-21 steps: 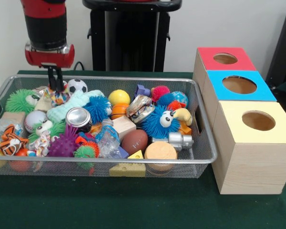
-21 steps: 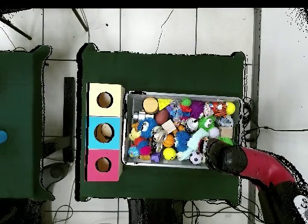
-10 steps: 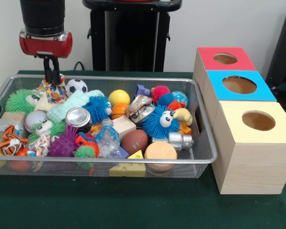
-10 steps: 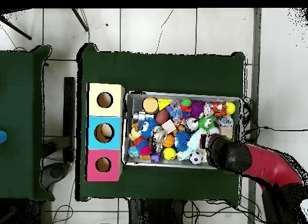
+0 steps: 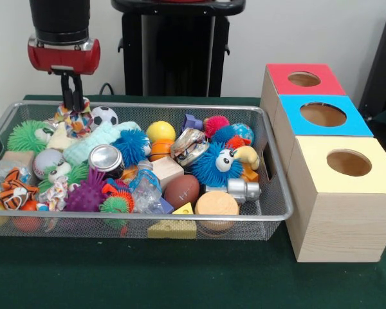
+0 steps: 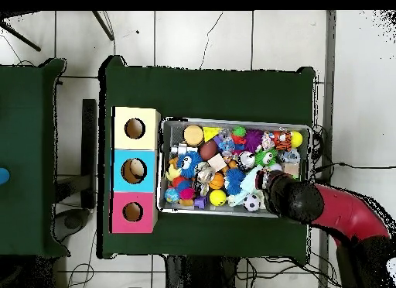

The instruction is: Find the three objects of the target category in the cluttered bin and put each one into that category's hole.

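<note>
My gripper (image 5: 73, 102) hangs over the far left corner of the wire bin (image 5: 180, 217), shut on a colourful patterned cloth toy (image 5: 75, 116). The toy is lifted a little; its lower end still meets the pile beside the soccer ball (image 5: 103, 116). The bin is full of mixed toys: spiky balls, a blue fuzzy creature (image 5: 213, 163), a small football (image 5: 181, 190), a metal can (image 5: 106, 159). Three boxes with holes stand to the right: red (image 5: 303, 78), blue (image 5: 323, 114), yellow (image 5: 349, 162). In the overhead view the black wrist covers the gripper's fingers at the bin (image 6: 232, 121) corner.
A black stand (image 5: 174, 51) rises behind the bin. In the overhead view the yellow (image 6: 134, 128), blue (image 6: 134, 170) and red (image 6: 132, 212) boxes line the bin's left side on the green cloth (image 6: 209, 91).
The gripper has risen from the pile in the bin's corner, bringing the patterned cloth toy up with it, and has since shifted slightly right.
</note>
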Robot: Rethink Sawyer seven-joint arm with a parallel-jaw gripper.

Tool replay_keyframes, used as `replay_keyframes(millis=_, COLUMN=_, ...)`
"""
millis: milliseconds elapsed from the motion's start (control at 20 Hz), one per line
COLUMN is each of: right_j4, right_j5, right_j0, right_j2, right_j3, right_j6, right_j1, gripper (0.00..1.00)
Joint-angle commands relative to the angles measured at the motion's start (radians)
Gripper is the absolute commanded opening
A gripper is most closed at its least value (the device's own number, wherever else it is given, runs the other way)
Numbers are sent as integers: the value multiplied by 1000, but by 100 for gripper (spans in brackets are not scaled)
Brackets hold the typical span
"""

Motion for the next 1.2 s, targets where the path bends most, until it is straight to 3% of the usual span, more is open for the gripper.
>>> replay_keyframes(millis=50, right_j4=71, right_j5=129, right_j0=31, right_j2=61, right_j3=107, right_j6=34, right_j1=-77, gripper=0)
replay_keyframes(millis=300, right_j4=103, right_j5=162, right_j0=37, right_j2=54, right_j3=126, right_j6=28, right_j1=-119, gripper=0)
replay_keyframes(millis=800, right_j4=118, right_j5=146, right_j0=50, right_j2=40, right_j3=137, right_j6=33, right_j1=-121, gripper=0)
replay_keyframes(millis=1200, right_j4=159, right_j5=163, right_j0=131, right_j2=13, right_j3=170, right_j6=107, right_j1=-182, gripper=0)
